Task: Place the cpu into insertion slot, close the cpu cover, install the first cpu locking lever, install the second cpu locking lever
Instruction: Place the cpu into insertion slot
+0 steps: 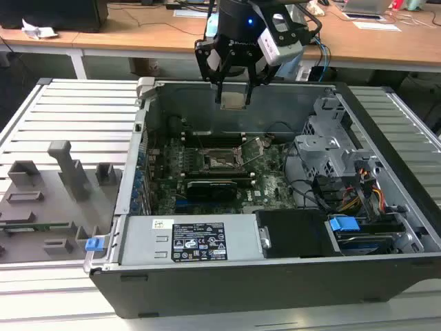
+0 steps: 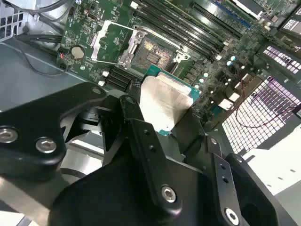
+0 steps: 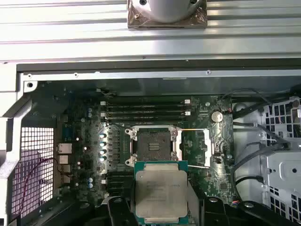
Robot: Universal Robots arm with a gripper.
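Observation:
My gripper (image 1: 233, 88) hangs above the motherboard in the open computer case, shut on the cpu (image 1: 233, 101) by two opposite edges. In both wrist views the cpu (image 3: 160, 188) (image 2: 167, 101) shows its silvery top between the black fingers (image 3: 117, 209). Below on the green motherboard lies the insertion slot (image 3: 152, 146) (image 2: 153, 51) (image 1: 219, 160), its dark pin field bare. The cpu cover (image 3: 205, 148) (image 2: 110, 42) is swung open beside the slot. A thin lever (image 1: 252, 155) stands raised near the slot.
Long memory slots (image 3: 146, 110) run behind the socket. A black card (image 1: 210, 187) lies in front of it. The power supply (image 1: 200, 241) fills the case's front and a drive cage (image 1: 331, 145) its right. A grey fixture tray (image 1: 55, 200) sits on the exterior view's left.

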